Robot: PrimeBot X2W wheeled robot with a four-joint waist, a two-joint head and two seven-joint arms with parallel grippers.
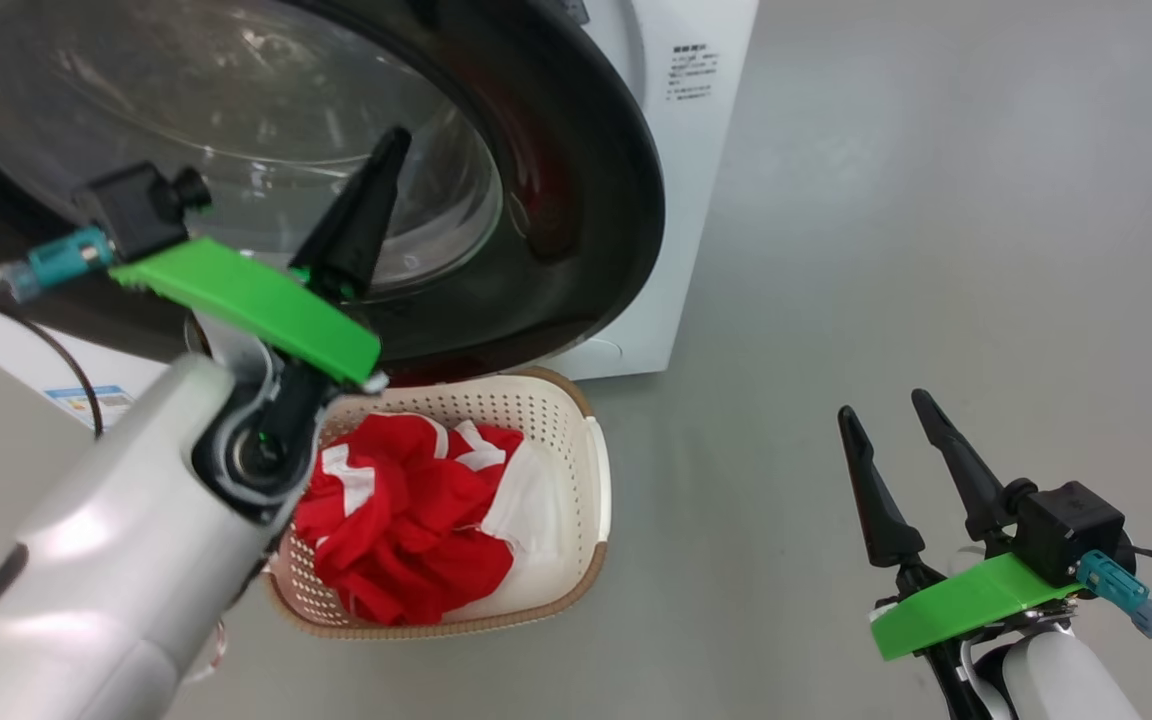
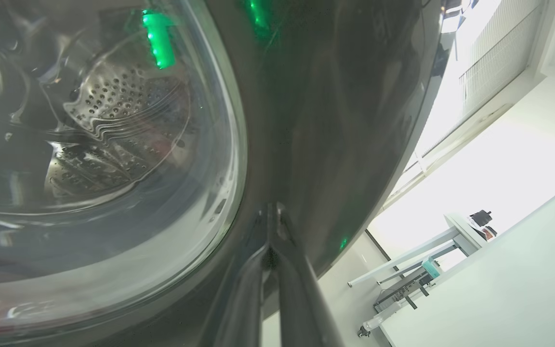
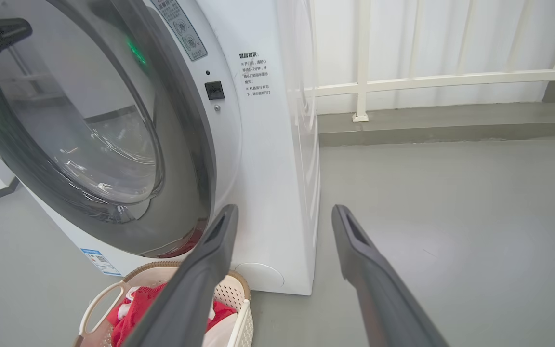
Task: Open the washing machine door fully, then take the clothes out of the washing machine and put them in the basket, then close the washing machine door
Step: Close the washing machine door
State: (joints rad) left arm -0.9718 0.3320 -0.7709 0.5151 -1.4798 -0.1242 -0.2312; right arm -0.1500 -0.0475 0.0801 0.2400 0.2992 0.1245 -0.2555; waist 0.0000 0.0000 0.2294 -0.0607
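Left tool (image 2: 271,214), pinched narrow, touches the door (image 2: 325,120); clothes (image 1: 406,520) fill the basket (image 1: 591,500), so you push it shut next.

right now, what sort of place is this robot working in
Probably a laundry corner, perhaps a balcony or lab: a white front-loading washing machine, a basket of red clothes on the bare grey floor, and a white railing behind.

Sparse laundry corner, white washing machine (image 3: 268,168), bare grey floor (image 3: 451,193), white railing (image 3: 451,81) behind
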